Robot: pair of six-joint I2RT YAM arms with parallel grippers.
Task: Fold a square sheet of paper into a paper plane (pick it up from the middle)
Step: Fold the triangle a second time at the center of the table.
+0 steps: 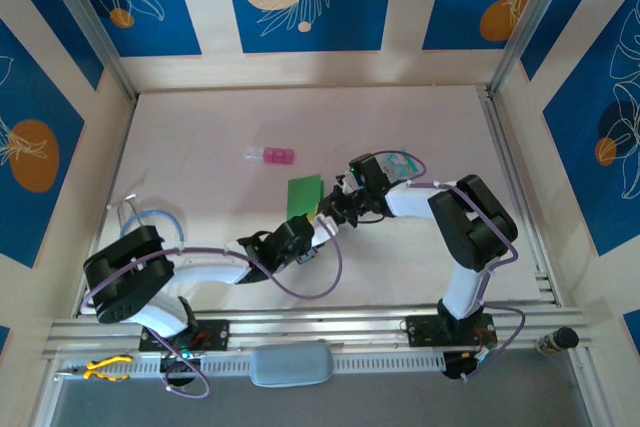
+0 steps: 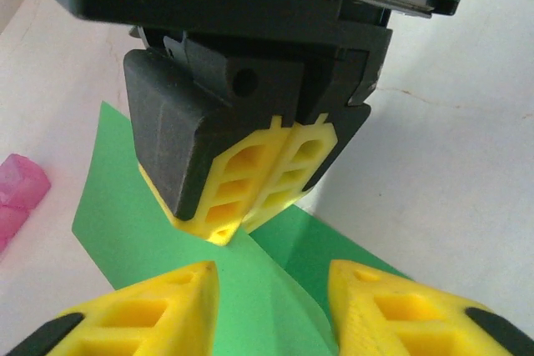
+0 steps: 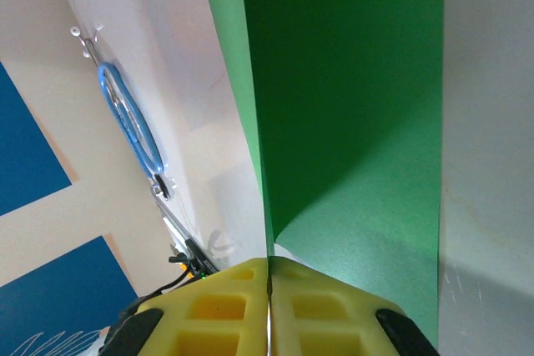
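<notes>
White table (image 1: pixel 200 137) fills the top view, boxed in by cream walls with blue leaf-print panels (image 1: pixel 345 7). Near the middle of that frame lies the green paper (image 1: pixel 303 192), and both arms meet at its lower right edge.

The right gripper (image 3: pixel 269 277) reaches in from the right side of the top view. Its yellow fingers are pressed together, with a raised fold of the paper caught in the seam between them. In its wrist view the sheet runs up the frame from the fingertips, and a crease climbs along the left side. In the left wrist view this gripper hangs at centre frame, tips down on a ridge of paper.

The left gripper (image 2: pixel 271 314) sits at the bottom edge of that view, fingers spread, one on each side of the ridge. Whether they touch the paper I cannot tell.

A pink block (image 1: pixel 269 155) rests above and left of the paper in the top view, apart from it. A pale blue packet (image 1: pixel 402 162) lies to the right of the paper, just beside the right wrist. A blue loop (image 1: pixel 150 222) sits at the left of the table near the left arm. Yellow pliers (image 1: pixel 105 367) lie at the lower left, and a grey pad (image 1: pixel 290 362) sits at bottom centre between the bases.
</notes>
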